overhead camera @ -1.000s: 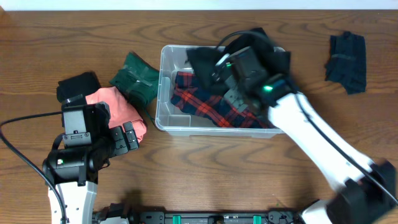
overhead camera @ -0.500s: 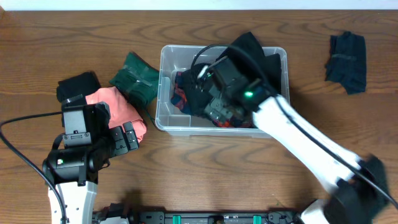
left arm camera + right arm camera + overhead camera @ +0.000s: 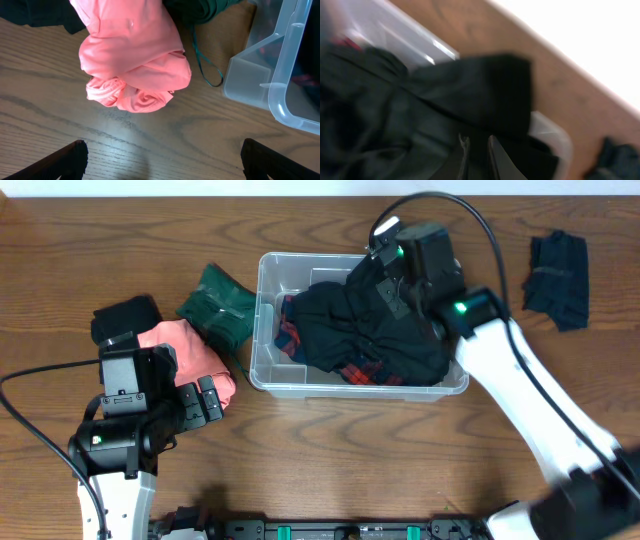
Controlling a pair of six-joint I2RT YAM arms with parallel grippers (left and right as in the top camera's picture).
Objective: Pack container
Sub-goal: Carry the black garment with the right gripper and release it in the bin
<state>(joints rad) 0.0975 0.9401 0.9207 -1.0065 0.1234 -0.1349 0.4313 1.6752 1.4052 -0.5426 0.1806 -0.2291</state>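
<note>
The clear container (image 3: 262,330) stands at the table's middle back. A black garment (image 3: 375,335) lies spread in it over a red plaid garment (image 3: 291,330). My right gripper (image 3: 388,278) is over the bin's back right part. In the right wrist view its fingers (image 3: 477,152) are close together, shut on the black garment (image 3: 470,90), with the bin's rim (image 3: 551,131) beside it. My left gripper (image 3: 200,400) is open and empty over bare wood (image 3: 162,162), just in front of a rolled pink garment (image 3: 135,55). The container's corner (image 3: 280,80) shows to its right.
A pink garment (image 3: 185,352), a green garment (image 3: 218,305) and a black bundle (image 3: 125,315) lie left of the bin. A dark navy garment (image 3: 558,265) lies at the far right. A green string (image 3: 207,67) trails on the wood.
My right gripper has moved from the bin's middle to its back right, drawing the black garment over the plaid one. The left arm has not moved.
</note>
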